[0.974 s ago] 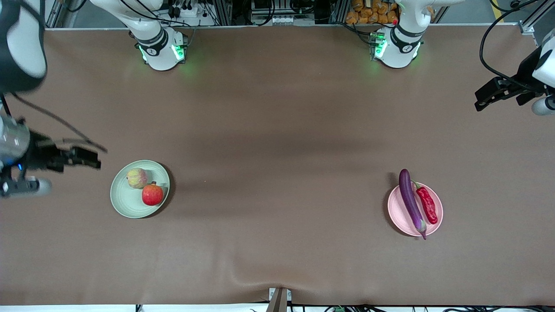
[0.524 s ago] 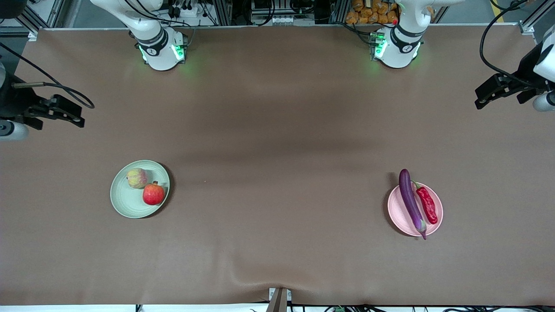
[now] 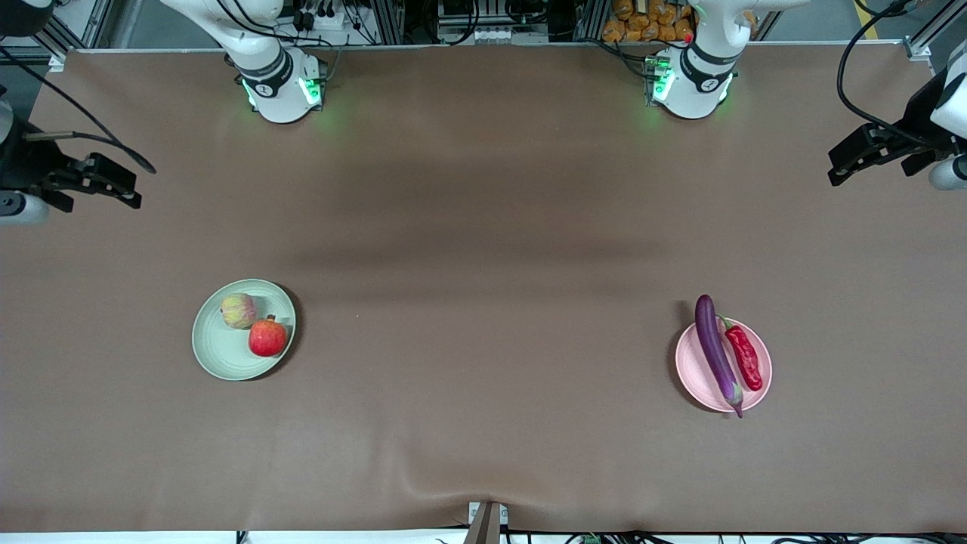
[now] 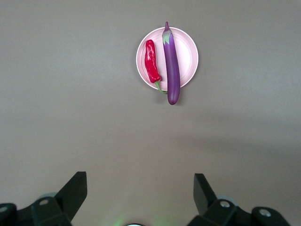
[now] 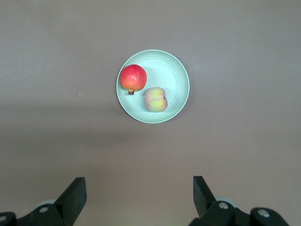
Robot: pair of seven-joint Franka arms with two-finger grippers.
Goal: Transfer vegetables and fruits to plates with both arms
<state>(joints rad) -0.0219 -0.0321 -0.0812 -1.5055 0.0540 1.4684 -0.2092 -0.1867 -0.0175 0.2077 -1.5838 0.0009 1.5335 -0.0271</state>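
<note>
Both grippers hang wide open, holding nothing. The left gripper (image 3: 861,155) is well apart from the pink plate (image 3: 699,374) bearing the eggplant (image 3: 715,353) and chili pepper (image 3: 745,357). The right gripper (image 3: 113,181) is well apart from the green plate (image 3: 219,355) bearing both fruits.

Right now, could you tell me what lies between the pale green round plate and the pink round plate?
Nothing: the front view shows only bare brown table between the pale green round plate and the pink round plate.
</note>
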